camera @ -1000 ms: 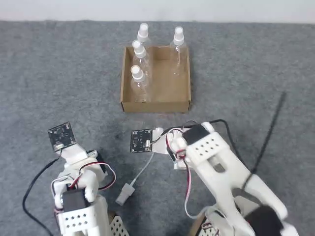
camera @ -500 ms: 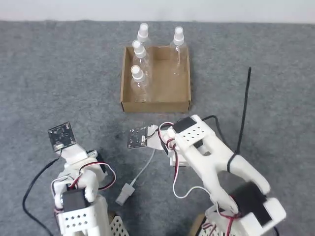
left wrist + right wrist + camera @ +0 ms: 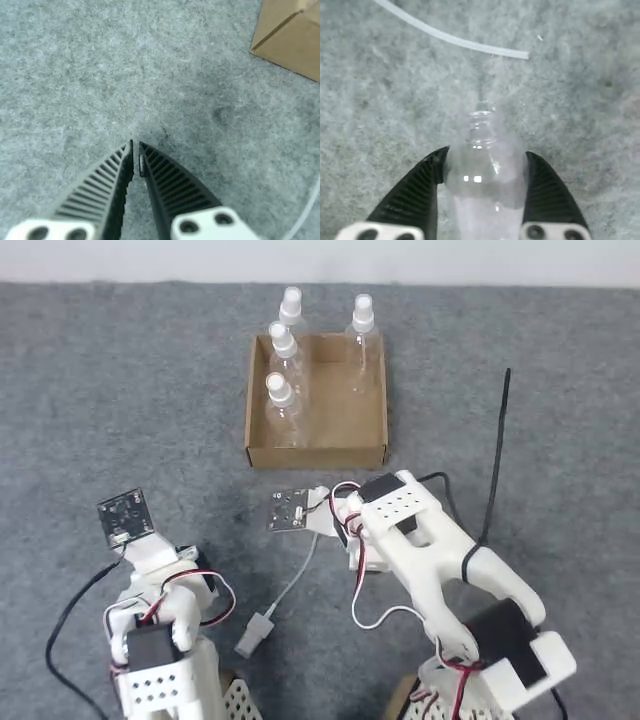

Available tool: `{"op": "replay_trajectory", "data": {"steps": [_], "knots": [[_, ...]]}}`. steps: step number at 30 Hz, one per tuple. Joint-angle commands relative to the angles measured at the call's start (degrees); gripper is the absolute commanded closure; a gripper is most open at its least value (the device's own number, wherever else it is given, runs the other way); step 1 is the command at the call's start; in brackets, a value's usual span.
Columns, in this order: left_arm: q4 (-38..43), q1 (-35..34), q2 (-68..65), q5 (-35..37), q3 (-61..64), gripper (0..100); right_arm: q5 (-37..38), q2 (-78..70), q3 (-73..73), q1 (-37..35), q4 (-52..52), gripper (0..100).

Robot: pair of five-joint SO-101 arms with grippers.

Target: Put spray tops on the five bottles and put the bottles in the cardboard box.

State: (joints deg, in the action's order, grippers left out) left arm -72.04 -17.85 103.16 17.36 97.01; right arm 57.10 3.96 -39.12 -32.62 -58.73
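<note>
A cardboard box (image 3: 317, 448) stands at the far middle of the carpet with several clear bottles (image 3: 284, 408) upright inside, each wearing a white spray top. Another clear bottle (image 3: 484, 175) with a bare open neck sits between the fingers of my right gripper (image 3: 485, 156), which is shut on it just in front of the box. A loose spray top (image 3: 254, 632) lies on the carpet, and its thin tube (image 3: 450, 39) runs past the bottle's mouth. My left gripper (image 3: 135, 146) is shut and empty, low over bare carpet, with the box corner (image 3: 292, 35) off to one side.
A black cable (image 3: 497, 455) trails across the carpet on the right. The left arm's base (image 3: 160, 660) stands at the near left and the right arm's base (image 3: 500, 660) at the near right. Grey carpet lies open on both sides of the box.
The right arm has lowered its gripper slightly around the bottle. The left arm has stayed still.
</note>
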Motion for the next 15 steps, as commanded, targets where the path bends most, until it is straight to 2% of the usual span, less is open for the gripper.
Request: {"op": "replay_trajectory", "data": {"steps": [1, 15], "knots": [[-0.18, -0.26, 1.23, -0.18, -0.48, 99, -3.87, 1.19, 5.89, 0.84, 0.57, 95.0], [-0.18, -0.26, 1.23, -0.18, -0.48, 99, -17.58, 1.27, 6.95, -0.31, 0.4, 95.7]]}}
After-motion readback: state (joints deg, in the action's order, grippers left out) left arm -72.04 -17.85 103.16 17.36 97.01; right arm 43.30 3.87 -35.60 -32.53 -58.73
